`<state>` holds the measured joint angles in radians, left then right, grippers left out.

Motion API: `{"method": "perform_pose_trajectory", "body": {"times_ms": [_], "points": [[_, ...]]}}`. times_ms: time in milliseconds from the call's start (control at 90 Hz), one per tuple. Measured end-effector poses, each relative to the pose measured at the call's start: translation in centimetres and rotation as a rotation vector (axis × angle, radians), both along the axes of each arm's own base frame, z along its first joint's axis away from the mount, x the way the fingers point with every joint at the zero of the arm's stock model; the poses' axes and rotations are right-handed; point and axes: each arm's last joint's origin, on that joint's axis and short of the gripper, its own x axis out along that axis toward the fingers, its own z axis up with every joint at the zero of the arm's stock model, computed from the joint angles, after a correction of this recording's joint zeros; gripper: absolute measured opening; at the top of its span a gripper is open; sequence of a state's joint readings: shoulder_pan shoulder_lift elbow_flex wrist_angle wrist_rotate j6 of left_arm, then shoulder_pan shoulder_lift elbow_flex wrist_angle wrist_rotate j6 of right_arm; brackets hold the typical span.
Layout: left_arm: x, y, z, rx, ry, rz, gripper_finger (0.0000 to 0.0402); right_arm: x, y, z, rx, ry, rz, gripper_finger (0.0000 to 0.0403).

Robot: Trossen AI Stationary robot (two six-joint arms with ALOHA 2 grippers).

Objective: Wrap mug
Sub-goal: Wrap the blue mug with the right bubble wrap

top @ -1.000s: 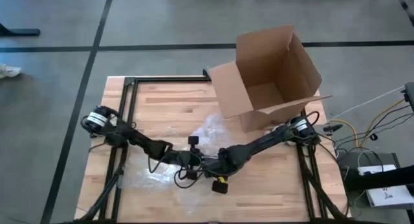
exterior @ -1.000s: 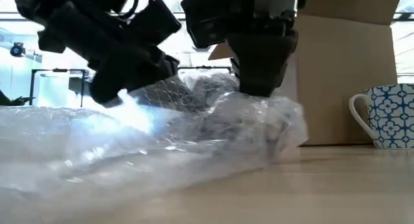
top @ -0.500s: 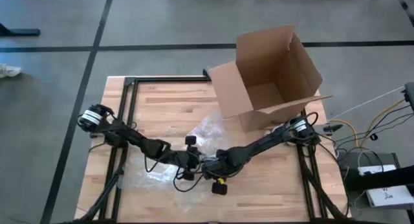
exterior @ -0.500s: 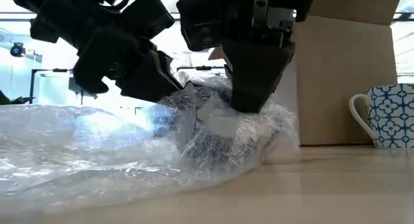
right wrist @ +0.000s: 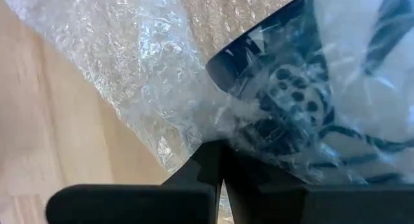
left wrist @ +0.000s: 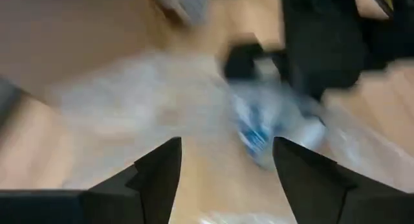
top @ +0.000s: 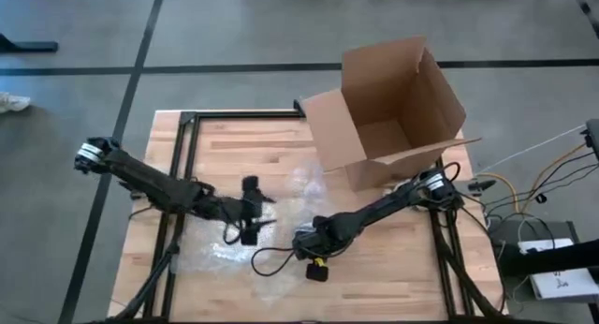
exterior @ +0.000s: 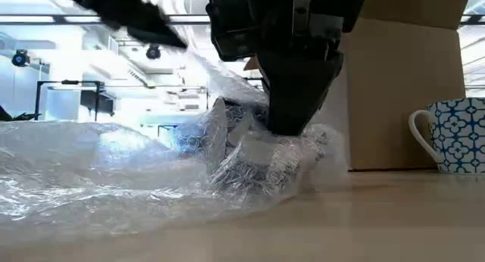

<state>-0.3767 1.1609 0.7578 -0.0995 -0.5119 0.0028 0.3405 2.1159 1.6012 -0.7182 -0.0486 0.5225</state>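
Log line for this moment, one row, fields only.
step: wrapping | right gripper: shut on bubble wrap over mug | left gripper: open, off wrap | spare mug: upright beside box

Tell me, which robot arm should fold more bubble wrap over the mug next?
Probably the left. The left gripper hangs open and free beside the bubble wrap, while the right gripper is pressed down on the half-covered mug, pinning it.
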Motion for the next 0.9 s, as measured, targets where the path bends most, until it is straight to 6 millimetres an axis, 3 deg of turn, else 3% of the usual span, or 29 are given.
{"method": "perform_pose_trajectory", "body": {"times_ms": [167, 356, 556, 656, 900], "points": [[-0.2, 1.2, 1.7, 0.16, -0.085, 0.027, 0.0235, 0.0, 0.0, 0.0, 0.001, -0.002, -0.001, 0.0], [2.1, 5.0, 2.0, 0.044, -0.175, -0.08, 0.0244, 0.0, 0.0, 0.0, 0.002, -0.005, -0.002, 0.0], [6.3, 8.9, -1.6, 0.021, -0.165, -0.248, 0.023, 0.1, 0.0, 0.0, 0.003, -0.006, -0.001, 0.0], [8.4, 9.8, -4.1, 0.01, -0.127, -0.282, 0.0228, 0.1, 0.0, 0.0, 0.003, -0.007, -0.001, 0.0], [13.3, 10.9, -7.7, -0.078, 0.014, -0.387, 0.0257, 0.1, 0.0, 0.0, 0.006, -0.007, -0.001, 0.0]]}}
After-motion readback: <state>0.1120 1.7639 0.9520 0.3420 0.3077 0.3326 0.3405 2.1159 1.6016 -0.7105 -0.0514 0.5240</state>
